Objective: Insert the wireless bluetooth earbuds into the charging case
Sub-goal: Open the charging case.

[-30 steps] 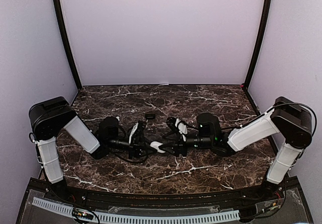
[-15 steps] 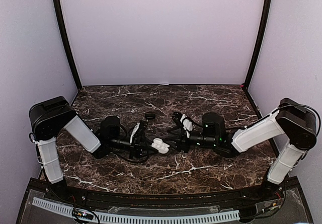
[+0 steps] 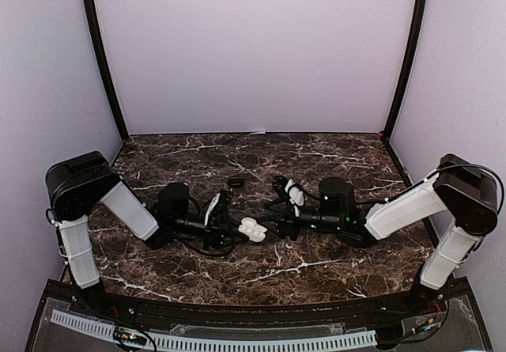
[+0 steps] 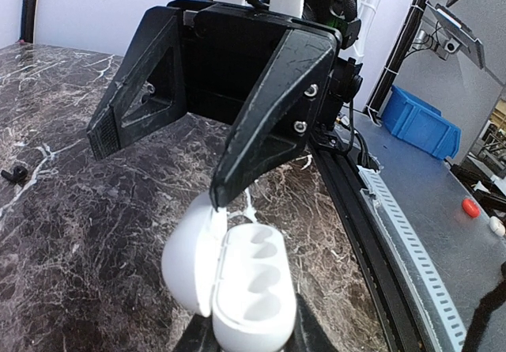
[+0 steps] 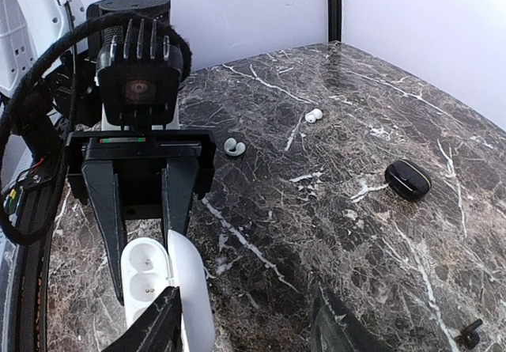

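The white case [image 4: 245,289] is open, its lid [image 4: 186,261] swung to 9 o'clock in the left wrist view. Both wells are bare, with no bud in either. The left hand [image 5: 146,261] is clamped on the case's body and holds it above the bench [image 5: 332,233]. The right hand [image 4: 162,170] faces it with its fingers apart, and one fingertip [image 4: 221,198] touches the lid's edge.

Two white earbuds [image 5: 233,147] [image 5: 314,115] lie loose on the bench at about 1 o'clock from the case in the right wrist view. A shut black case [image 5: 408,179] lies farther toward 3 o'clock, and a black earbud [image 5: 470,334] toward 4 o'clock.

A second ago the right hand was close over the case. It has since drawn back toward 3 o'clock in the top view, and the case now looks wider. The left arm has stayed put.
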